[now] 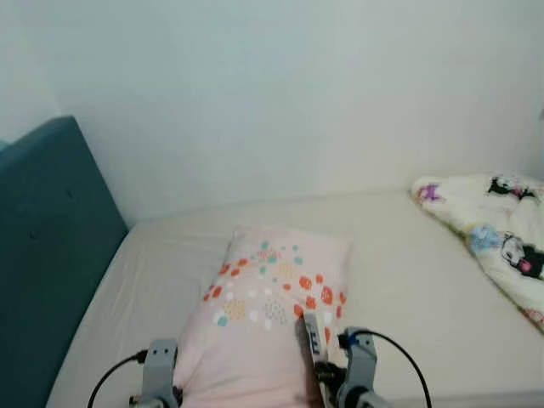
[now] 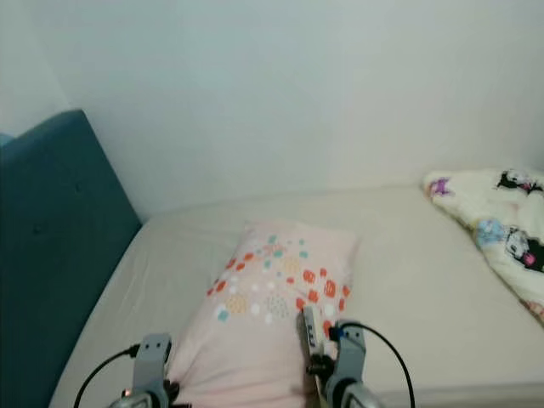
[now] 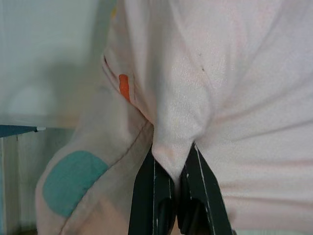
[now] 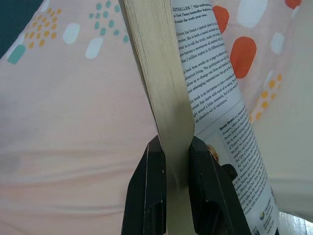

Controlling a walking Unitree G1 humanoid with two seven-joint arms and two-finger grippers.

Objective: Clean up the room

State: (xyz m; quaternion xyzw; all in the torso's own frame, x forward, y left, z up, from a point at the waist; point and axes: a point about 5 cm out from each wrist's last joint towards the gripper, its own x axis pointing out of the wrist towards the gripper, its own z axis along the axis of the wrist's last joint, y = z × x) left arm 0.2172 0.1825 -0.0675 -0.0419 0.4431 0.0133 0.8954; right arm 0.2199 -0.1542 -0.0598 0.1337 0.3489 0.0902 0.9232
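1. Head views: bed (image 1: 425,280) w/ cream sheet runs left to right under a plain pale wall (image 1: 280,93). Teal headboard (image 1: 42,255) stands at the left end.
2. Pink pillow (image 1: 272,314) w/ orange, teal & white dots lies mid-bed, its near end at the bed's near edge, between the two arms. Its far end points toward the wall.
3. Cartoon-print blanket (image 1: 501,238) is bunched at the far right of the bed, well apart from the pillow.
4. Left gripper (image 3: 172,183) sits at the pillow's near-left corner; its grey wrist w/ a black cable shows at the near edge in the head views.
5. Right gripper (image 4: 172,164) is at the pillow's near-right edge, w/ a paperback book (image 1: 311,338) standing on edge, touching the pillow's right side.
6. Left wrist view: both black fingers (image 3: 145,193) are clenched on a fold of the pink pillow fabric, which puckers up from between them. A teal patch and an orange mark show on the cover beside the pinch.
7. Right wrist view: fingers (image 4: 146,191) grasp the book across its thickness, one on each cover, page block's yellowed edge facing the cam. Back cover w/ printed text faces right. The dotted pillow lies just behind the book.
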